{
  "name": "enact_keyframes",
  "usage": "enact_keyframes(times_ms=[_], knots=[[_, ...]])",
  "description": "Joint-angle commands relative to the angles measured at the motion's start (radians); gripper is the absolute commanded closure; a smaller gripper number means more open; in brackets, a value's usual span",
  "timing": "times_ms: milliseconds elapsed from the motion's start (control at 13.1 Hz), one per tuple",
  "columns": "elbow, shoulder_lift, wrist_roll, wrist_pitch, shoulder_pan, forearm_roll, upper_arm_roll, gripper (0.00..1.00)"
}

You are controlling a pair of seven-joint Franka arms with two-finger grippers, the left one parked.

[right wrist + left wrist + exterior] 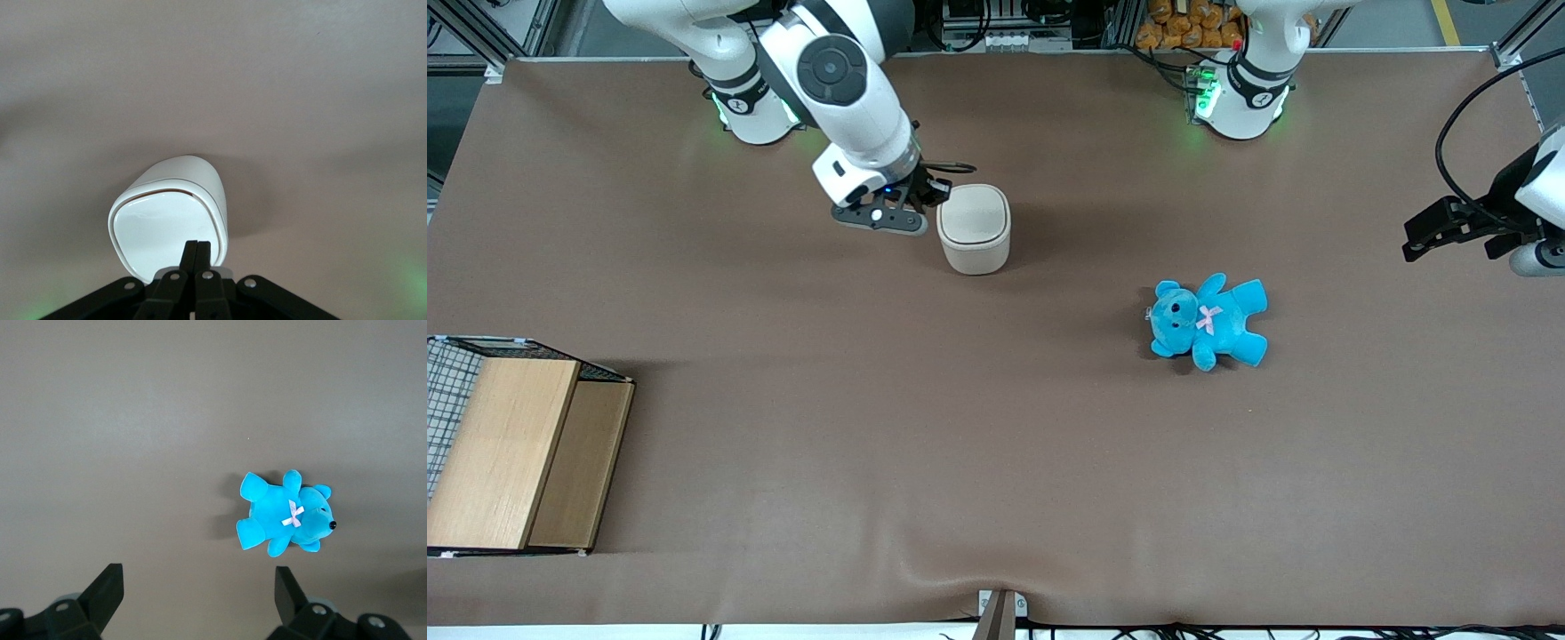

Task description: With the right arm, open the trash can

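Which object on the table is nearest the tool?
The trash can, right beside the shut tool; the blue teddy and wooden box lie well away.

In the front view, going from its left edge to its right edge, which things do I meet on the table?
wooden box → gripper, shut, at the trash can's edge → trash can, lid closed → blue teddy

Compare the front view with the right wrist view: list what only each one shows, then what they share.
Only the front view shows the blue teddy, the wooden box with wire mesh and the right arm itself. Only the right wrist view shows the fingers pressed together over the lid's edge, with a thin dark gap along the lid's other edge. Both show the gripper at the trash can, and the brown table.
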State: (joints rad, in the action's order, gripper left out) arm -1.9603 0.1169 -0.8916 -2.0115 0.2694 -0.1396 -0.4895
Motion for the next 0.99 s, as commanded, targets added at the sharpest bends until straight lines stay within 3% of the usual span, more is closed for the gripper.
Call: enact_keyframes(times_ms=[0,229,915], knots=[[-0.032,0.021,-0.048,-0.064,0.031,0.012,0.002,1.0],[-0.034,0.09,-0.139,-0.093,0.07,0.141,0.002,1.0],[-0.083,0.138,-0.19,-0.168,0.126,0.153,0.002,1.0]])
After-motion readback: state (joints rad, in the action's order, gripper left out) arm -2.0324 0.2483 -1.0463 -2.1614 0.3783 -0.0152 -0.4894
